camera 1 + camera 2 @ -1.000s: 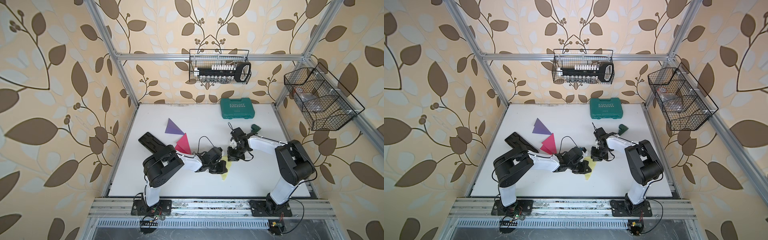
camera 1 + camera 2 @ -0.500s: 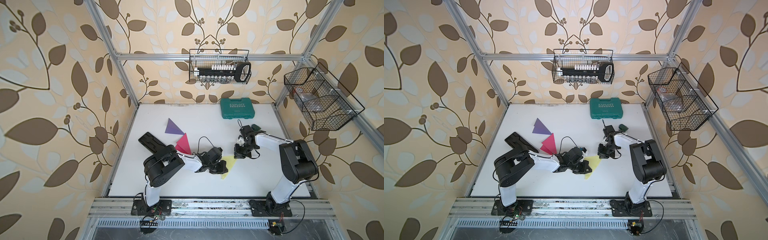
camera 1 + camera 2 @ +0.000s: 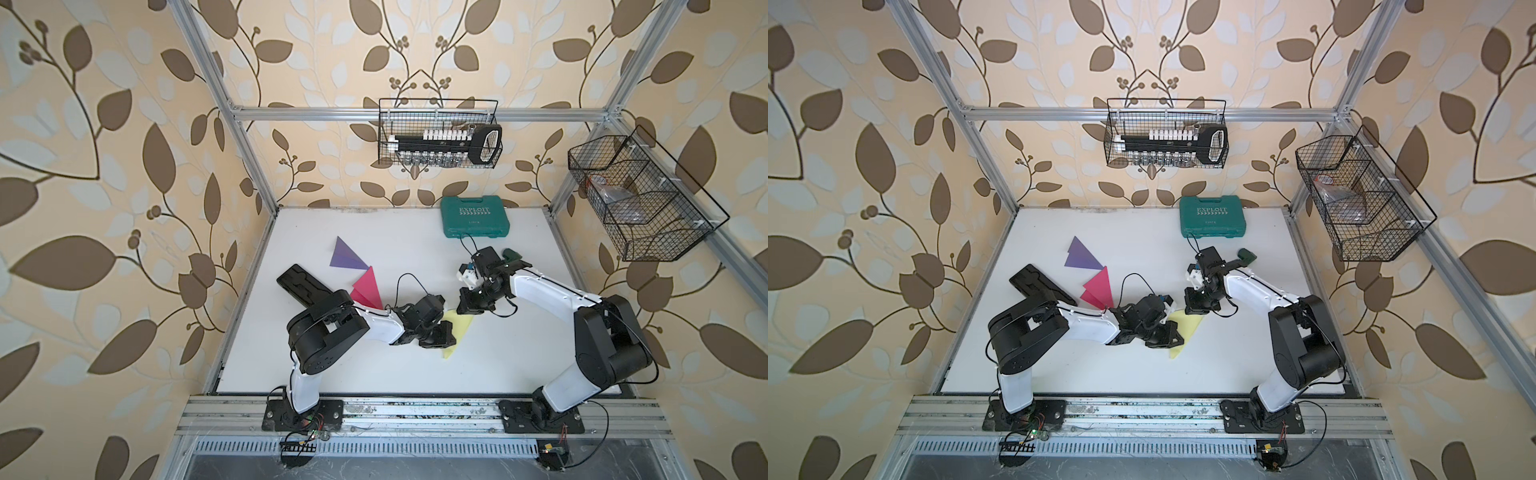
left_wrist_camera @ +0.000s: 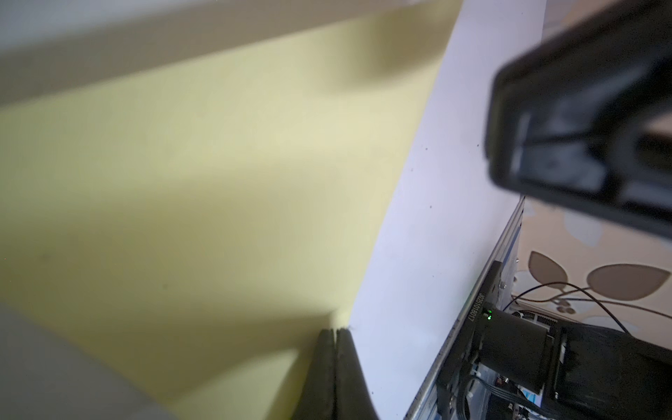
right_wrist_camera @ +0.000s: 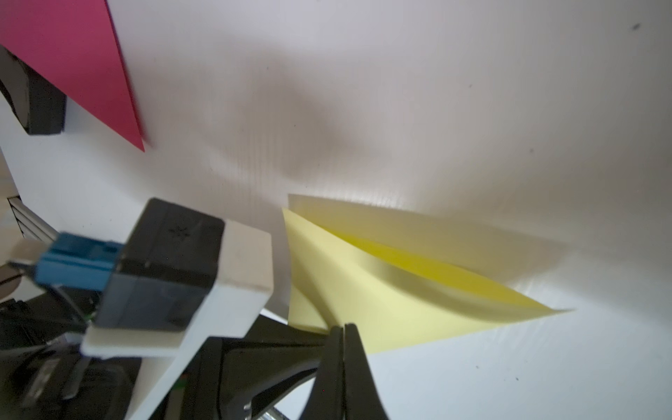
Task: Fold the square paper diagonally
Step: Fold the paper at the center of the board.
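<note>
Leaf-patterned wallpaper enclosed a smooth white table, which looked faintly ribbed in the right wrist view. The yellow paper, already a matte triangle, lay about midway between the table's side edges, somewhat nearer the front edge. In both top views it looked flat. Only the right wrist view showed its two layers gaping, brighter yellow inside.

The left end effector sat over the paper's left part. In the left wrist view its black fingertips were pressed together at the sheet's edge. The right end effector stood by the paper's back corner, its jaws closed with nothing between them.

A pink triangle and a purple triangle lay toward the left edge.
</note>
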Controlling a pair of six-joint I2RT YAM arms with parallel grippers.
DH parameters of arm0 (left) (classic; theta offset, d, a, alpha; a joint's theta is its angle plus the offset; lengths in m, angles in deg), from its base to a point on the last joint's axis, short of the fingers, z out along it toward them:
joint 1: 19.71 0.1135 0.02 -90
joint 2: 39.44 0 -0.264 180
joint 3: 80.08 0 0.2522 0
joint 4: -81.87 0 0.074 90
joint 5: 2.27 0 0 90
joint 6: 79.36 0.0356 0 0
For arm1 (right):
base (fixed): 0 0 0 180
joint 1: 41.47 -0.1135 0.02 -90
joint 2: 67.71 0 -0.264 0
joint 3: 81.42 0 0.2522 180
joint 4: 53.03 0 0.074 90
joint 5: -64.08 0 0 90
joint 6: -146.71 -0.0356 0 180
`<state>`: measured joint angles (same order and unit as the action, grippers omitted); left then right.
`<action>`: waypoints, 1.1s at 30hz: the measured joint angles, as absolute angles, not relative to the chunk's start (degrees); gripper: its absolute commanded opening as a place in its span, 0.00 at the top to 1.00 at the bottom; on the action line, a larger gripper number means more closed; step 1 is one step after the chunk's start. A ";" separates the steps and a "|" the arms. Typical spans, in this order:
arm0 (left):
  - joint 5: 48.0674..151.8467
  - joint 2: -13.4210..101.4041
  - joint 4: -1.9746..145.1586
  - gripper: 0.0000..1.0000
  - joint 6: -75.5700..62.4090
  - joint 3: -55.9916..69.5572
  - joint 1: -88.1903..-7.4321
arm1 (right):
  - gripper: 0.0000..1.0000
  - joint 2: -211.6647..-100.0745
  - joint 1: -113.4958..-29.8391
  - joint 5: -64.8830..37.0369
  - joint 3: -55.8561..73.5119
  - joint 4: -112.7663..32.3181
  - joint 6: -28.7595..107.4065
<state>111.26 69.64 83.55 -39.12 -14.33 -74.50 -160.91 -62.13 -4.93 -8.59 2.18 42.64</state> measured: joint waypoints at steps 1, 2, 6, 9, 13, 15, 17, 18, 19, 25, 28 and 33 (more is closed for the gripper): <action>111.26 69.64 83.51 1.00 -38.99 -14.33 -74.50 | 1.00 -161.55 -62.55 -5.47 -8.38 3.16 43.52; 111.26 69.62 83.44 1.00 -38.90 -14.33 -74.50 | 1.00 -162.27 -63.03 -6.11 -8.18 4.06 44.39; 111.26 69.29 82.79 1.00 -38.37 -14.38 -74.50 | 1.00 -164.70 -65.39 -8.53 -7.79 6.68 47.15; 111.26 68.90 82.31 1.00 -37.76 -14.64 -74.50 | 1.00 -165.94 -66.83 -10.09 -7.35 8.10 48.57; 111.26 68.44 81.56 1.00 -37.30 -14.88 -74.50 | 1.00 -168.30 -67.77 -11.49 -5.88 8.87 49.48; 111.26 68.28 81.21 1.00 -37.22 -14.95 -74.50 | 1.00 -169.35 -68.16 -12.14 -5.45 8.95 49.59; 111.26 68.13 80.95 1.00 -37.04 -14.99 -74.50 | 1.00 -169.96 -68.51 -12.75 -5.40 9.13 49.57; 111.26 68.09 80.86 1.00 -36.93 -14.99 -74.50 | 1.00 -170.16 -68.64 -12.95 -5.40 9.19 49.55; 111.26 68.07 80.75 1.00 -36.82 -14.99 -74.50 | 1.00 -170.42 -68.73 -13.23 -5.40 9.22 49.51; 111.24 67.98 80.78 1.00 -36.25 -15.21 -74.50 | 1.00 -171.82 -68.78 -14.50 -4.51 10.11 48.72; 111.15 67.83 81.15 1.00 -36.19 -15.56 -74.47 | 1.00 -172.15 -68.82 -14.92 -4.09 10.62 47.78; 110.91 67.61 81.78 1.00 -36.19 -16.08 -74.41 | 1.00 -172.48 -68.01 -15.57 -3.61 11.31 45.83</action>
